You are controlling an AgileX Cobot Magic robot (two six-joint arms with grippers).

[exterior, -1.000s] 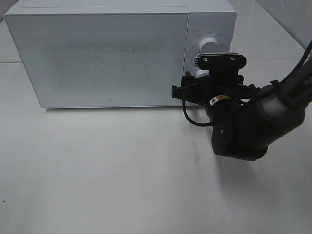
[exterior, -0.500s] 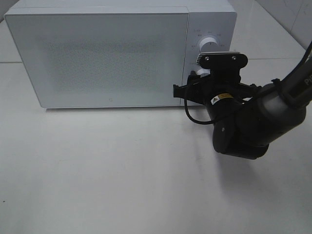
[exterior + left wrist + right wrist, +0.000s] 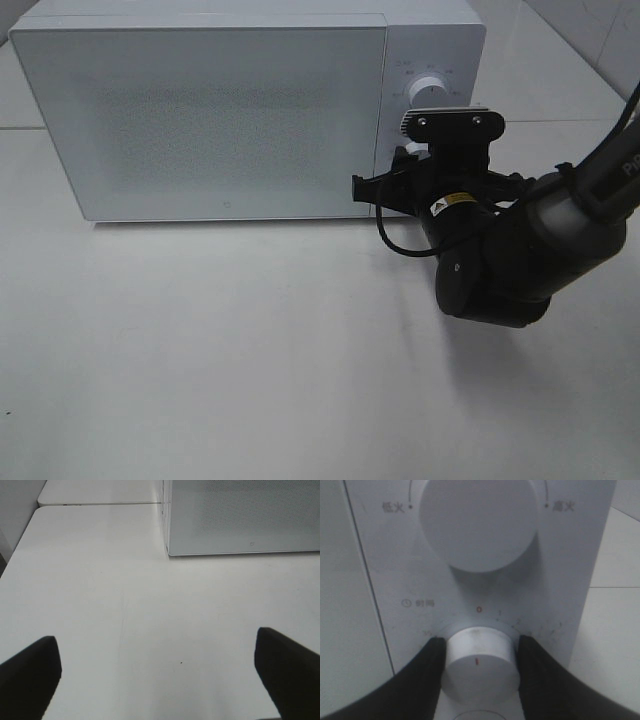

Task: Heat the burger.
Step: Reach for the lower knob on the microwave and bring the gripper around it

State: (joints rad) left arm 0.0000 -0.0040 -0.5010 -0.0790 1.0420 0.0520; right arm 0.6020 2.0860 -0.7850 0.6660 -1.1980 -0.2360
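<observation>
The burger is hidden; no view shows it. The white microwave (image 3: 220, 110) stands at the back of the table with its door shut. My right gripper (image 3: 408, 162) is at the control panel. In the right wrist view it (image 3: 479, 661) is shut on the lower timer knob (image 3: 477, 672), with one black finger (image 3: 427, 670) pressed on each side. The knob's red mark sits below the 0. The upper power knob (image 3: 479, 525) is free. My left gripper (image 3: 157, 675) is open and empty above bare table, left of the microwave's corner (image 3: 170, 550).
The white table (image 3: 250, 350) spreads in front of the microwave. The right arm's dark body (image 3: 510, 260) hangs over the table's right side. A table seam runs behind the microwave on the left (image 3: 100, 503).
The right wrist shifted very slightly at the knob and came back. Its fingers have closed on the timer knob. Nothing else has moved.
</observation>
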